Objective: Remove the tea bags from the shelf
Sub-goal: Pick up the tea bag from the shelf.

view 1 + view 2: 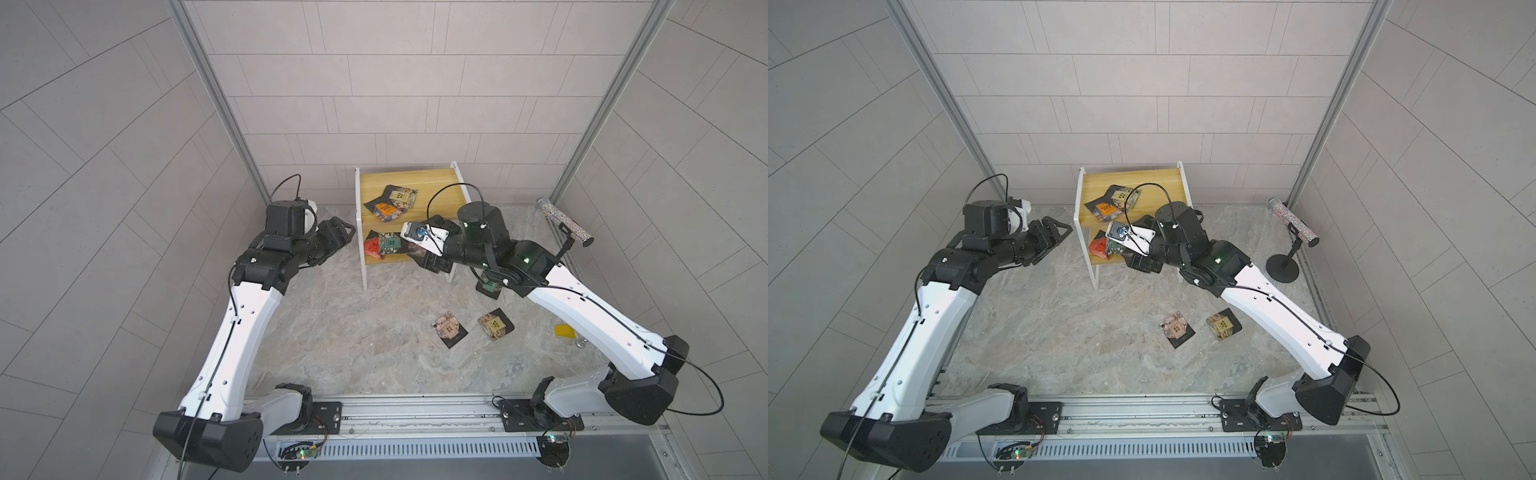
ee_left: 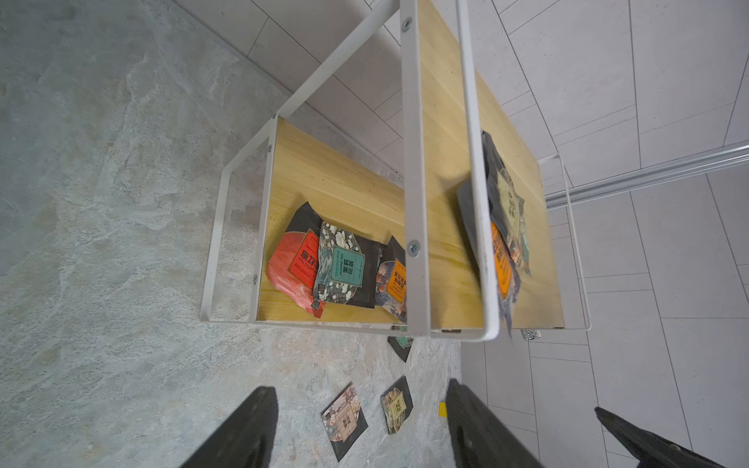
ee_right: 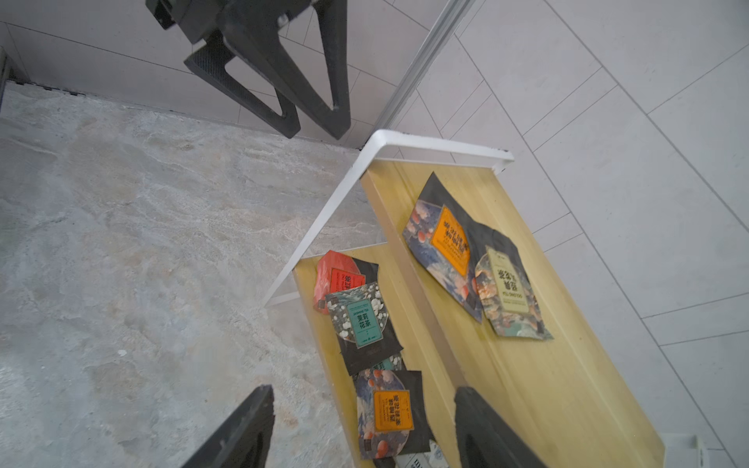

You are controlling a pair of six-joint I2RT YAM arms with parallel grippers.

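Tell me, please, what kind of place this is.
Most likely a robot test cell in a laboratory, not a home. Two robot arms are mounted on a metal rail, grey wall panels in aluminium posts enclose the small table, and the shelf with tea bags looks like a prop.

- Shelf [image 1: 415,179]: I see yellowish wooden boards, smooth, with fine straight grain and a soft sheen.
- Frame [image 2: 413,162]: thin metal, painted white, satin; bare steel screw heads.
- Tea bags [image 3: 364,320]: printed film or foil, I cannot tell which; glossy, creased faces, matt black borders.
- Tabletop [image 1: 353,332]: stone-patterned surface, mottled grey and beige, matt on my screen.
- Walls [image 1: 395,83]: pale grey panels, matt, faintly speckled.
- Left gripper [image 3: 315,130]: black fingers [image 3: 336,73], matt, finely textured.
- Arm shells [image 1: 245,324]: smooth white plastic, mildly glossy; black matt joints.
- Tube [image 1: 565,222]: glitter-coated, sparkling.
- Rail [image 1: 415,409]: bare ribbed metal.
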